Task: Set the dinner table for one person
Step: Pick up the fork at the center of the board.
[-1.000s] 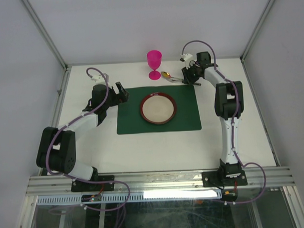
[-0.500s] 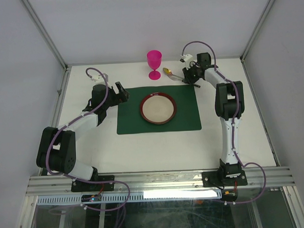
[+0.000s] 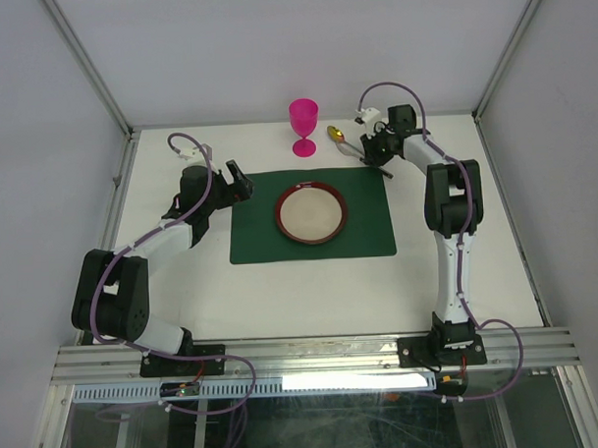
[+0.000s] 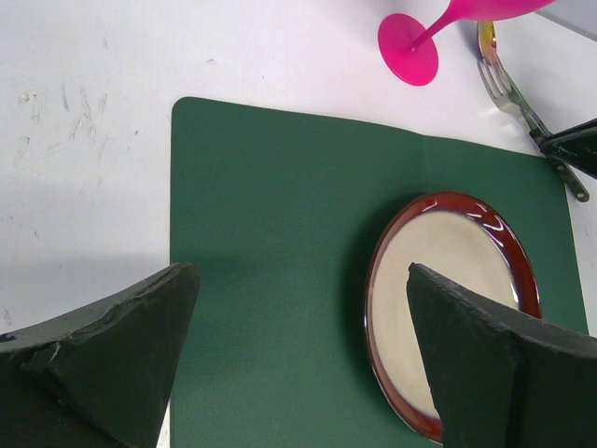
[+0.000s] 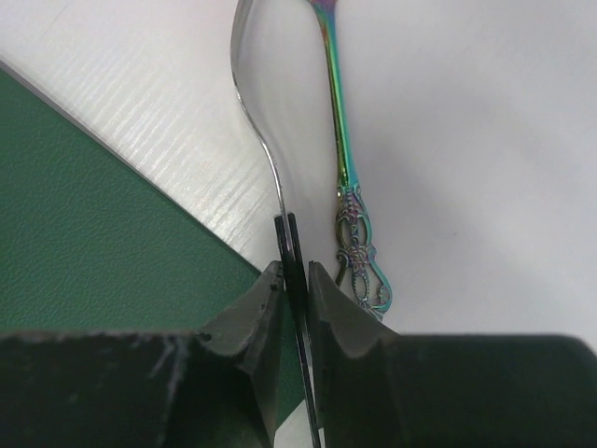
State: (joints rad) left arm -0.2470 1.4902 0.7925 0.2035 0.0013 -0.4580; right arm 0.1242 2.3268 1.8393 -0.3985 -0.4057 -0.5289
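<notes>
On the white dinner table (image 3: pixel 282 293) lies a dark green placemat (image 3: pixel 368 231) with a red-rimmed plate (image 3: pixel 310 213) on it. A pink goblet (image 3: pixel 303 121) stands behind the mat. My right gripper (image 5: pixel 297 271) is shut on the black handle of a fork (image 5: pixel 261 131) at the mat's far right corner. The fork's tines point toward the goblet. An iridescent ornate spoon (image 5: pixel 347 177) lies on the table right beside it. My left gripper (image 4: pixel 298 280) hovers wide open over the mat's left part, holding nothing.
Aluminium frame rails (image 3: pixel 130 181) edge the table, with grey walls close behind and at both sides. The goblet's base (image 4: pixel 409 49) stands near the fork's tines (image 4: pixel 504 84). The plate (image 4: pixel 457 243) lies just right of my left gripper.
My right gripper's jaws have closed on the fork's handle, and the spoon's bowl has shifted toward the back right. The left arm has not moved.
</notes>
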